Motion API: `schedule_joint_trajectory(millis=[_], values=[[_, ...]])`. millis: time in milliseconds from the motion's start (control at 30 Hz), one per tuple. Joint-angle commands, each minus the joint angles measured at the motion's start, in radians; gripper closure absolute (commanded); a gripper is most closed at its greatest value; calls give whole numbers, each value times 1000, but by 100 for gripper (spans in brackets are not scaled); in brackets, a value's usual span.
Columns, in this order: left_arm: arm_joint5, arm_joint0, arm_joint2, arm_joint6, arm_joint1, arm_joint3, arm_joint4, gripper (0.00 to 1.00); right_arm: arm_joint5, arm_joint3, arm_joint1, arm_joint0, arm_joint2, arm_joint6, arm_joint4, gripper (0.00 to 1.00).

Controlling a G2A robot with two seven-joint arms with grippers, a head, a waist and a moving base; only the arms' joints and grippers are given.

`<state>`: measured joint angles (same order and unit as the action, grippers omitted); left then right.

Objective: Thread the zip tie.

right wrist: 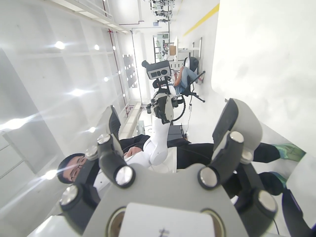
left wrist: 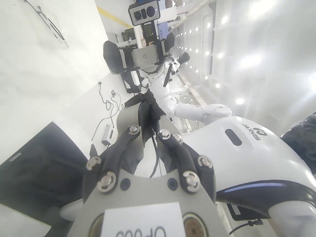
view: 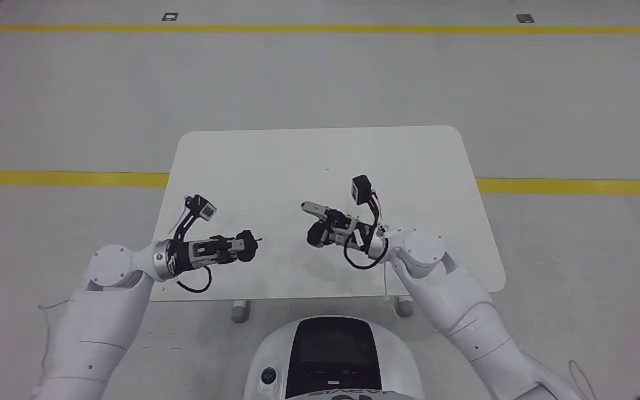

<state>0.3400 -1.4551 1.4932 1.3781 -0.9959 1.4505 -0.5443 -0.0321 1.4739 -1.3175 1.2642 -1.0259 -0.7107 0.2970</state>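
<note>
I read the left claw (view: 250,242) pinching the zip tie (left wrist: 155,149), long axis aimed across the bench (view: 300,160) at my wide-open right claw (right wrist: 172,109).

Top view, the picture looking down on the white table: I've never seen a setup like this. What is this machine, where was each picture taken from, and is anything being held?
This is a two-armed robot working at a white rectangular table. The top view comes from a camera above its arms, looking down. The other two pictures come from a camera on each wrist, so each looks along its own gripper. The left gripper is shut on a thin black plastic zip tie. The right gripper is open and holds nothing. In the left wrist view a few thin black strips lie on the table, perhaps spare zip ties, but they are too small to be sure.
</note>
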Motion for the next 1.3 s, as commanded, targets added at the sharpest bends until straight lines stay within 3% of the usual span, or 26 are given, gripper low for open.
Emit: schedule_joint_trajectory(millis=[0, 267, 500, 567, 667, 767, 967, 1033, 1267], values=[[0, -3, 17, 12, -12, 7, 15, 100, -5, 4, 1, 2, 1, 9, -9, 0], [0, -5, 43, 12, -50, 22, 72, 100, 12, 5, 1, 0, 5, 36, -22, 0], [0, -5, 43, 12, -50, 22, 72, 100, 12, 5, 1, 0, 5, 36, -22, 0], [0, -4, 40, -23, -50, 26, 91, 100, 12, 5, 1, 0, 5, 36, -22, 0], [0, -4, 39, -59, -50, 27, 84, 100, -4, 21, 5, 3, 9, 107, -124, 0], [0, -2, 53, -74, -50, 28, 69, 100, -64, 44, 10, -1, 20, 156, -241, 0], [0, -4, 92, -85, -54, 23, 51, 100, -195, 51, 19, -47, 59, 153, -473, 0], [0, -4, 103, -87, -55, 14, 49, 100, -214, 58, 23, -62, 71, 135, -555, 0], [0, -3, 111, -73, -57, 7, 43, 100, -218, 61, 25, -63, 72, 132, -572, 0]])
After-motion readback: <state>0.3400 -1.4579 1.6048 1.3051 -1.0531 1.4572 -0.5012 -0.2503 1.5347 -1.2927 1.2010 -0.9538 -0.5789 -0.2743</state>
